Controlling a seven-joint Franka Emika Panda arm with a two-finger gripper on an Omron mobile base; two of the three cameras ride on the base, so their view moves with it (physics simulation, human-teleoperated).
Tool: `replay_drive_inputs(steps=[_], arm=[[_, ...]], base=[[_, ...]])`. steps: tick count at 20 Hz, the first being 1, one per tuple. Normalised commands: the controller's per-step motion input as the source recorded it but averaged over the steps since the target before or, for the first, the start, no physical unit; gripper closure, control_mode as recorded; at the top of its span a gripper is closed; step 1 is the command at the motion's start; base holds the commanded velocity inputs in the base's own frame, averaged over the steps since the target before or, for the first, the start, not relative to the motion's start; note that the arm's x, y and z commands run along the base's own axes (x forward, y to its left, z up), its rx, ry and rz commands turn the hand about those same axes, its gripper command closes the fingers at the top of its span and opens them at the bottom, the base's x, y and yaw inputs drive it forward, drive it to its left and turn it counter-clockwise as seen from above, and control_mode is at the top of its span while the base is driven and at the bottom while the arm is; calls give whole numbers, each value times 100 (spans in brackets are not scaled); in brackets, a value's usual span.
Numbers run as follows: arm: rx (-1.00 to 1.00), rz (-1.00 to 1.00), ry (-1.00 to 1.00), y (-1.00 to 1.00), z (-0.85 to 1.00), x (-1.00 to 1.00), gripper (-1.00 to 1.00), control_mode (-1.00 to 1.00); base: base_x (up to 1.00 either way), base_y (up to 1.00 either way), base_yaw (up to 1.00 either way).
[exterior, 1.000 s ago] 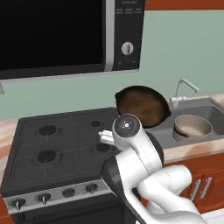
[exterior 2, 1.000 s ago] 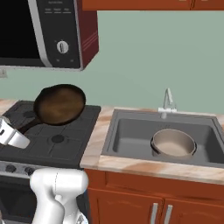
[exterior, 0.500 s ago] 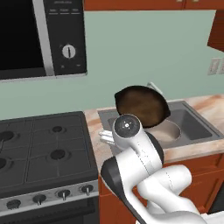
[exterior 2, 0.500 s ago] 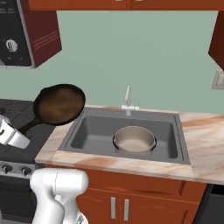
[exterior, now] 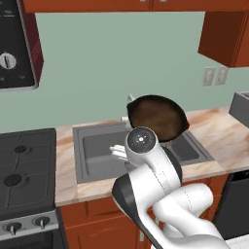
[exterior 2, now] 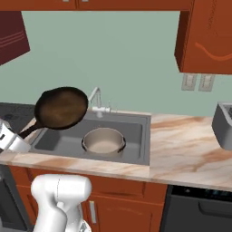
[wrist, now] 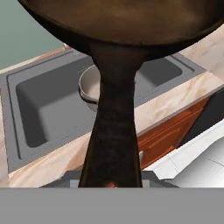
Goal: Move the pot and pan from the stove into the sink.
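My gripper [exterior 2: 16, 137] is shut on the long handle of the pan [exterior 2: 61, 108], a dark brown-black skillet held tilted in the air over the left part of the sink [exterior 2: 59, 141]. In the hand view the pan's handle [wrist: 113, 131] runs up the middle and its bowl [wrist: 122, 22] spans the top. The beige pot [exterior 2: 104, 140] sits upright inside the grey basin, right of the pan; it peeks out behind the handle in the hand view as the pot [wrist: 89, 86]. The black stove [exterior: 22, 170] lies to the left of the sink [exterior: 97, 146]. In the left base view the pan [exterior: 156, 117] rises behind my arm.
A silver faucet [exterior 2: 95, 96] stands at the sink's back edge. Marble counter [exterior 2: 186, 145] stretches right of the basin to a grey appliance [exterior 2: 223, 121]. A microwave [exterior: 12, 46] hangs above the stove, and red-brown cabinets [exterior 2: 206, 36] hang at upper right.
The whole picture has slid from the stove to the sink, so the base has driven right. The pan stays in my grip at the same height; the pot has stayed in the basin.
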Motion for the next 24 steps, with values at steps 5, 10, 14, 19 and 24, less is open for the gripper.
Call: replay_drive_inputs(steps=[5, 10, 14, 19, 24], arm=[[0, 0, 0, 0, 0, 0, 100, -100], [0, 0, 0, 0, 0, 4, 100, -100], [0, -3, 0, 3, 0, 20, 100, -100], [0, -5, 0, 10, 0, 33, 100, -100], [1, -6, 0, 9, 0, 38, 100, -100]], base=[[0, -31, 1], [0, 0, 0], [0, 0, 0], [0, 0, 0], [0, 0, 0]])
